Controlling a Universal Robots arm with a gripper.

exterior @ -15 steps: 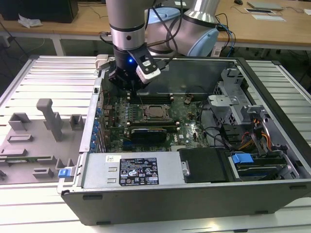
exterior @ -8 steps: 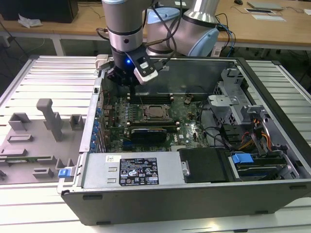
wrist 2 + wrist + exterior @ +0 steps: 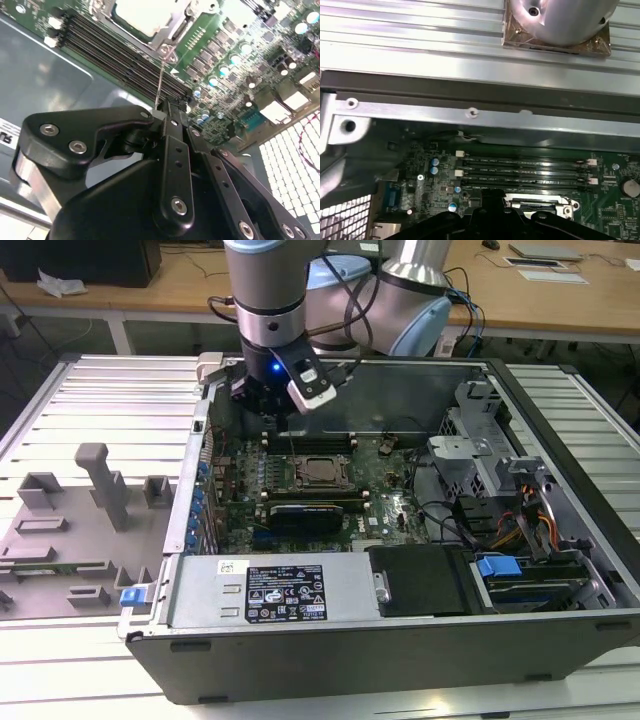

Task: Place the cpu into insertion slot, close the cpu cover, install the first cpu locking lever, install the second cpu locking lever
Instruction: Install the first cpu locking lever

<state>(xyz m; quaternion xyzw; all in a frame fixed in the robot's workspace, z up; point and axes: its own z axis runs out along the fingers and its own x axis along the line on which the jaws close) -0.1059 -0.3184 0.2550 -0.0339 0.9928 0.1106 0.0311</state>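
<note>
Pale silvery square cpu (image 3: 142,12) sits in the metal-rimmed square insertion slot (image 3: 320,472), with the thin silvery frame-shaped cpu cover (image 3: 169,34) lying over it (apparently down). The black end effector (image 3: 166,106) is pinched closed on 1 thin silvery wire locking lever (image 3: 159,82). Judgement: a lever step is in hand, though which of the 2 cannot be told. So slim a rod calls for a steady hold.

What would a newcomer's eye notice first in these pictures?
First the open dark grey computer case lying on the slatted metal table, with the grey robot arm reaching into it toward the exterior view's left. In the second wrist view the black gripper is shut on a thin silvery wire lever beside the pale square chip in its silvery-rimmed socket.
</note>
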